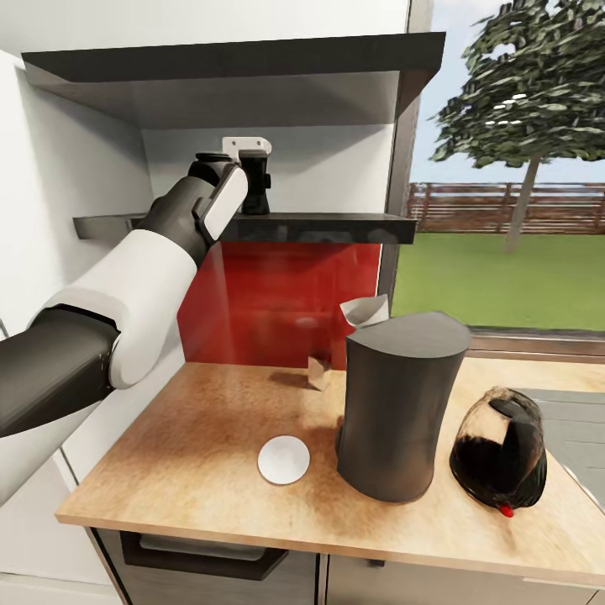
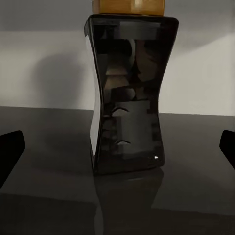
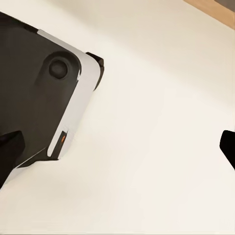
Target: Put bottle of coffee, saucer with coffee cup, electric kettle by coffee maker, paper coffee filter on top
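The left claw [image 2: 117, 147] is up at the kitchen shelf [image 1: 336, 225], spread wide with nothing in it — the bottle of coffee [image 2: 129, 93] stands dead ahead between its two dark fingertips [image 2: 10, 152], touching neither. The bottle is glossy black, pinched at the waist, flared at the base, with a tan cap; no label can be read. It rests upright on the shiny black shelf board. Below the claw, on the tan speckled surface [image 1: 185, 470], stand the matte grey coffee maker [image 1: 403, 407] with the paper coffee filter [image 1: 367, 313] at its far top edge, the white saucer [image 1: 283, 460] and the glass electric kettle [image 1: 502, 460]. The right claw [image 3: 117, 147] gapes open over pale floor, empty.
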`<state>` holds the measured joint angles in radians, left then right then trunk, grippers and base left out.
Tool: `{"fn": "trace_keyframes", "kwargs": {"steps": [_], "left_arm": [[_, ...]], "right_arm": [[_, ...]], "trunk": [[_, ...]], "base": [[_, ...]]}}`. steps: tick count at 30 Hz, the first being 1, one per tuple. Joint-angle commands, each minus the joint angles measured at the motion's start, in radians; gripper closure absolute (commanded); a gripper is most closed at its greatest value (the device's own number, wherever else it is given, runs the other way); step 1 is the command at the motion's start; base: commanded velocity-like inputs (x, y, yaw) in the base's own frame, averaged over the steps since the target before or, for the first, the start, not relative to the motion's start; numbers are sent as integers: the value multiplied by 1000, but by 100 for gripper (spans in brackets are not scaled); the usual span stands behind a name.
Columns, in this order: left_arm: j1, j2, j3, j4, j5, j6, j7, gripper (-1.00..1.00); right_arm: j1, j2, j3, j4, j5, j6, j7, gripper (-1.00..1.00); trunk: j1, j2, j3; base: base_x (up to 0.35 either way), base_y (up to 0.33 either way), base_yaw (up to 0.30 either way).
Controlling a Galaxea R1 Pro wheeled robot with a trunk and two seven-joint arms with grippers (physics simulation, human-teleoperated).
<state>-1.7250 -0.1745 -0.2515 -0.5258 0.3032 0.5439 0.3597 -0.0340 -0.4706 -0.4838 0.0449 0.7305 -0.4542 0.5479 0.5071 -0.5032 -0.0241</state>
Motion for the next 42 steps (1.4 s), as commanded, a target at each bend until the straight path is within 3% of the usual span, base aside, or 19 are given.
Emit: {"fn": "trace_keyframes", "kwargs": {"steps": [1,10,14,15,18,20,27,42], "left_arm": [[-1,0,-3,0,10,2,8,-100],[-1,0,-4,-2,10,2,8,-100],[-1,0,-5,-2,10,2,8,-100],[-1,0,-5,-2,10,2,8,-100],[-2,0,-5,-2,10,2,8,-100],[-1,0,-6,-2,10,2,8,-100],[-1,0,-4,-23,10,3,8,-100],[-1,0,-2,-43,10,4,8,-100]], "right_arm": [[1,3,-9,3,5,-4,1,-100],[34,58,-6,1,16,-5,-1,-100],[55,105,-6,1,129,-5,-75,-100],[65,131,-6,2,213,-4,-159,-100],[72,159,-6,3,285,-3,-243,-100],[76,170,-6,4,311,-2,-273,-100],[80,186,-6,4,335,-1,-301,-100],[80,187,-7,4,337,-1,-306,-100]], "trunk": [[1,-2,-2],[1,-2,-2],[1,-2,-2],[1,-2,-2],[1,-2,-2],[1,-2,-2],[1,-2,-2],[1,-2,-2]], "base": [[3,0,0],[0,0,0],[0,0,0],[0,0,0],[0,0,0],[29,0,0],[63,0,0],[46,0,0]]}}
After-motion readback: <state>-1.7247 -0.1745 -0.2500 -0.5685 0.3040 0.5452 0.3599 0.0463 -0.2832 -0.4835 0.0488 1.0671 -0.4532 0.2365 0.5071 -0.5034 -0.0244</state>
